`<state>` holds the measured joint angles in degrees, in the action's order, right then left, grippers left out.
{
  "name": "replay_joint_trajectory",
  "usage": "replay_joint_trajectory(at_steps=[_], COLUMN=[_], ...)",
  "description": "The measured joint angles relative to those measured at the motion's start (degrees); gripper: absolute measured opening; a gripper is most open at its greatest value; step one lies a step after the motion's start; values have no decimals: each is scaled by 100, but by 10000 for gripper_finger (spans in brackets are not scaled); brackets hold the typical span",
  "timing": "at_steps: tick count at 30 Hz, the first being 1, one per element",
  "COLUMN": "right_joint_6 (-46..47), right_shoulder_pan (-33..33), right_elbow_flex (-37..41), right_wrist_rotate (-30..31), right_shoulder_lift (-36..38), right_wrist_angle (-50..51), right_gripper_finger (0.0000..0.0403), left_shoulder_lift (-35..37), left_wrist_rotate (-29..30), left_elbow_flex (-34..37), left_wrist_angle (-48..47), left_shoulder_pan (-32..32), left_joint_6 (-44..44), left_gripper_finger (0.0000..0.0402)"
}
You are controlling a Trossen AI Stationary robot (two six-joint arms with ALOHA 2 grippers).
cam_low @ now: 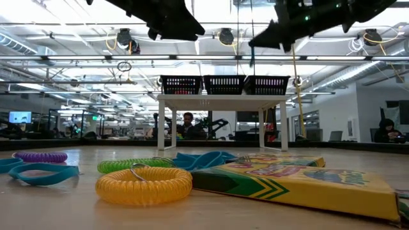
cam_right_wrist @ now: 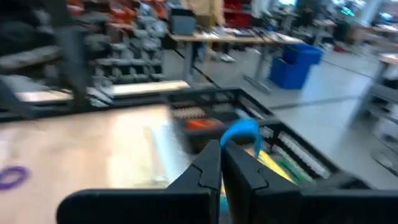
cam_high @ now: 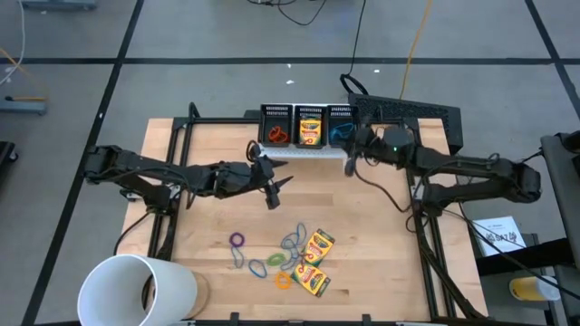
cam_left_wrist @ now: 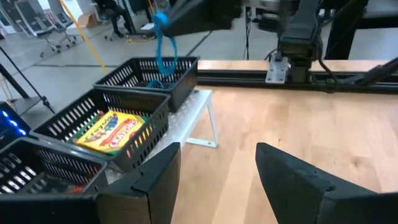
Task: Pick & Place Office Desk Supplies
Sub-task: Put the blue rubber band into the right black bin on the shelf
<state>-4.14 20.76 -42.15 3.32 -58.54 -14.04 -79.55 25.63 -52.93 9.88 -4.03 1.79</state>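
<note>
My right gripper (cam_right_wrist: 221, 149) is shut on a blue rubber-band loop (cam_left_wrist: 164, 46), up by the far bins (cam_high: 350, 163). Three black mesh bins (cam_high: 308, 113) stand in a row on a white stand. One holds orange bands (cam_high: 277, 134), the middle one a crayon box (cam_high: 310, 132), the third blue bands (cam_high: 341, 132). My left gripper (cam_left_wrist: 217, 177) hovers open and bare above mid-table (cam_high: 274, 192). Two crayon boxes (cam_high: 317, 244) (cam_high: 311, 279) and loose bands, purple (cam_high: 236, 240), blue (cam_high: 290, 243), green (cam_high: 258, 269) and orange (cam_high: 284, 281), lie flat on the near table. My right gripper pinches the blue loop's upper end (cam_right_wrist: 241, 132) between its two shut fingers. The fingers come in about level from the table's right side. The loop hangs slack below them (cam_left_wrist: 166, 59), lifted clear of the table, over the bin with the blue bands (cam_left_wrist: 149, 74).
A large white cup (cam_high: 136, 290) stands upright at the near left corner. Black frame rails (cam_high: 177, 163) (cam_high: 426, 226) run along both sides of the wooden table (cam_high: 217, 149). Bare wood lies between the bins' stand and the loose supplies.
</note>
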Motion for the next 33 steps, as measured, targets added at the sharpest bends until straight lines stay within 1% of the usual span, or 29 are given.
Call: replay_joint_trajectory(at_steps=[4, 7, 11, 16, 19, 22, 28, 31, 33], right_joint_6=[49, 158, 174, 191, 147, 164, 756, 798, 815], right_shoulder_pan=[499, 748, 897, 898, 898, 898, 1003, 1009, 1028], right_elbow_flex=[-2, -2, 19, 66, 66, 66, 66, 66, 61], right_wrist_rotate=[203, 265, 263, 262, 265, 265, 254, 229, 2], right_shoulder_lift=[-8, -9, -7, -9, -7, -7, -7, -7, -7], right_wrist_angle=[304, 501, 572, 572, 558, 554, 620, 618, 628], right_gripper_finger=[0, 0, 3, 15, 33, 63, 123, 141, 149], left_shoulder_lift=[0, -2, -2, -2, -2, -4, -4, -4, -4], left_wrist_rotate=[7, 12, 15, 19, 20, 20, 22, 22, 28], left_elbow_flex=[0, 0, 0, 0, 0, 0, 0, 0, 0], left_wrist_angle=[-61, -86, -78, -82, -78, -80, -80, -80, -80], left_shoulder_pan=[0, 0, 0, 32, 41, 37, 37, 37, 37], left_joint_6=[-86, -86, -85, -136, -196, -200, -238, -237, -237], left_gripper_finger=[218, 215, 212, 214, 214, 214, 214, 214, 214])
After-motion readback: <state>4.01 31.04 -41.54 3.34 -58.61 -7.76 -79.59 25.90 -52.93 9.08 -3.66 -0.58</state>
